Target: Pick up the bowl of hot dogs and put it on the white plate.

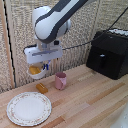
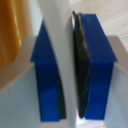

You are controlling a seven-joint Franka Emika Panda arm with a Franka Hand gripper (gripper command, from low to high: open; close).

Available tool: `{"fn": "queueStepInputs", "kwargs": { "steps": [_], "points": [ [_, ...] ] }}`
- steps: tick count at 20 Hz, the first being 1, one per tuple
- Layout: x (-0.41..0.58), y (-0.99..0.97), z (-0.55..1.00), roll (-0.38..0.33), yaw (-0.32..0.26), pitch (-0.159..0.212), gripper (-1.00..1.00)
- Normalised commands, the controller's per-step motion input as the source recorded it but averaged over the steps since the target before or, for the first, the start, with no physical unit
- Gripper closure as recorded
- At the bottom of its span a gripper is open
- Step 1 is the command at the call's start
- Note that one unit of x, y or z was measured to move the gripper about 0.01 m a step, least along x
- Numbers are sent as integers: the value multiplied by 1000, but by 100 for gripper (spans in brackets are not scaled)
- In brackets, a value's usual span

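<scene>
My gripper (image 1: pixel 44 65) is shut on the rim of the hot dog bowl (image 1: pixel 36 71) and holds it in the air above the wooden table, behind the white plate. The bowl looks roughly level, with orange-yellow hot dogs (image 1: pixel 34 69) showing inside it. The white plate (image 1: pixel 29 108) lies flat on the table at the exterior view's lower left, with nothing on it. In the wrist view, the gripper (image 2: pixel 69 70) has its blue fingers (image 2: pixel 47 80) pressed on either side of the bowl's thin white wall (image 2: pixel 56 30). The hot dogs (image 2: pixel 9 35) are an orange blur beside it.
A pink cup (image 1: pixel 60 80) stands on the table to the exterior view's right of the lifted bowl. A single orange-brown piece (image 1: pixel 42 88) lies between the cup and the plate. A black appliance (image 1: pixel 110 52) stands at the back right, with a cable passing in front of it.
</scene>
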Motion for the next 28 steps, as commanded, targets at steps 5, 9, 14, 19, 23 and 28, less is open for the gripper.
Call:
{"fn": "queueStepInputs", "kwargs": {
  "steps": [5,9,14,19,23,28],
  "points": [
    [6,461,-402,-5,128,15,100],
    [25,409,-426,0,123,0,100],
    [1,392,-362,-3,116,6,100],
    [121,35,-319,-24,115,0,100],
    [222,-53,-344,-42,148,0,100],
    [218,-21,-314,-23,143,0,100]
  ]
}}
